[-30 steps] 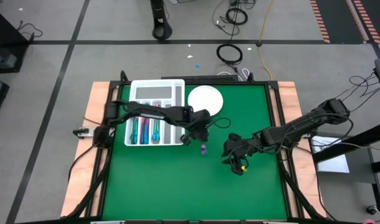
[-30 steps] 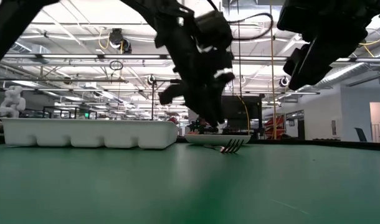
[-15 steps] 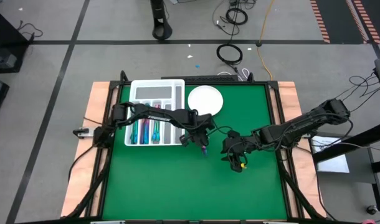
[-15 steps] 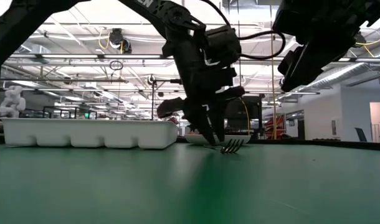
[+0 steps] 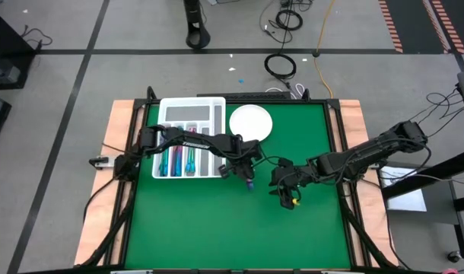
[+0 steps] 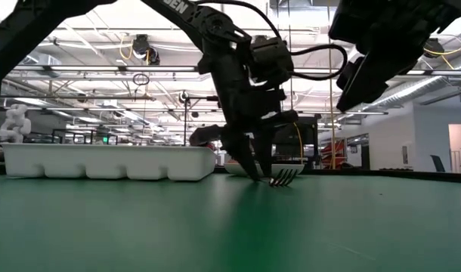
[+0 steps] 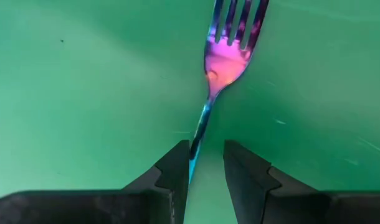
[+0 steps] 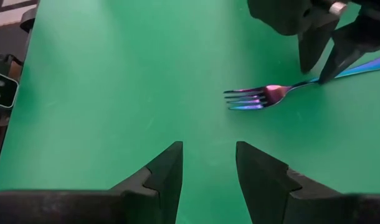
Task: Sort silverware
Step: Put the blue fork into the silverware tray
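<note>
Lower half of the worktop is wide open; tray and plate crowd the upper middle.

1. Both arms are black, built of slim jointed links, with thin black cables looping alongside them above the green table
2. The left gripper has two blocky, matte black fingers with stepped inner edges
3. The right gripper matches it, with a small yellow mark close by
</note>
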Motion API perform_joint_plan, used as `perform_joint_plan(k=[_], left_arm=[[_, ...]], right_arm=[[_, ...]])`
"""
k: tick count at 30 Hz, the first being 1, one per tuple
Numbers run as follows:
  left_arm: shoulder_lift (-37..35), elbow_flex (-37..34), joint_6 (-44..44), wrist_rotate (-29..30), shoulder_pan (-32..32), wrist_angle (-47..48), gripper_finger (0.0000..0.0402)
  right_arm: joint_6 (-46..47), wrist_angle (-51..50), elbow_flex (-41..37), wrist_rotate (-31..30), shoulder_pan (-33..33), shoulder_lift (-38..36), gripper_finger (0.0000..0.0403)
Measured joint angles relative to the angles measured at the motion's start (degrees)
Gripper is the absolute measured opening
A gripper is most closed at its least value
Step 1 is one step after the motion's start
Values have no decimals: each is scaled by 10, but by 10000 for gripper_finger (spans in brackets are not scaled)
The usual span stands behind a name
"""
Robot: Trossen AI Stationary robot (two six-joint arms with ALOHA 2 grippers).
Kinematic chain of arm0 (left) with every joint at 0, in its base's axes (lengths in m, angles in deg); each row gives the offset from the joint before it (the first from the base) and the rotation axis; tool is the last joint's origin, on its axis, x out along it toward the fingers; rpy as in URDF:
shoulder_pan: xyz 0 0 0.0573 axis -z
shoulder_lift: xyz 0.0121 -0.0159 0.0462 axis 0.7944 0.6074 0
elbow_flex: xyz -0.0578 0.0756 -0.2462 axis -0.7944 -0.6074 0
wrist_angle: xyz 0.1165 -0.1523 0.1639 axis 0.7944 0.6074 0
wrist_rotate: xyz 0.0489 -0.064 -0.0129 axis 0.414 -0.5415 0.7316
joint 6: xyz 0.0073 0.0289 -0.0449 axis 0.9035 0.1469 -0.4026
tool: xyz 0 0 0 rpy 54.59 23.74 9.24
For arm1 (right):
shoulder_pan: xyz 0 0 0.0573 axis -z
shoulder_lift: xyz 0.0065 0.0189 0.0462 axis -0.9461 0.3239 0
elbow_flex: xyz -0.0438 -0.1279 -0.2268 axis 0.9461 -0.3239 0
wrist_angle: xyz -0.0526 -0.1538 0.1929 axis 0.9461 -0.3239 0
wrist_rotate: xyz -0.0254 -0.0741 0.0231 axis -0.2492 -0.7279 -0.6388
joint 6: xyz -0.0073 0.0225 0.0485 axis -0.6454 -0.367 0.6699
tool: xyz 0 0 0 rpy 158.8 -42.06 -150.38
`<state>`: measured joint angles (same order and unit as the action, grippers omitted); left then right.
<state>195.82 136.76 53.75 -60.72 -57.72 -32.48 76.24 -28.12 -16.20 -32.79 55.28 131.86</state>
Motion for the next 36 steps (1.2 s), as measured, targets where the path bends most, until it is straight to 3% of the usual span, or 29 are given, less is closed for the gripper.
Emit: perform_joint_plan(k=[6, 13, 25, 36], left_arm=[[5, 25, 0, -7, 3, -5, 99], [55, 122, 0, -16, 2, 113, 99], [81, 209, -47, -63, 11, 130, 99], [98, 213, -66, -106, -20, 131, 99]], right_arm=[[0, 0, 0, 0, 10, 0, 137], [2, -5, 0, 1, 13, 0, 137], [4, -8, 0, 4, 12, 0, 137], [23, -15, 0, 4, 3, 0, 137]])
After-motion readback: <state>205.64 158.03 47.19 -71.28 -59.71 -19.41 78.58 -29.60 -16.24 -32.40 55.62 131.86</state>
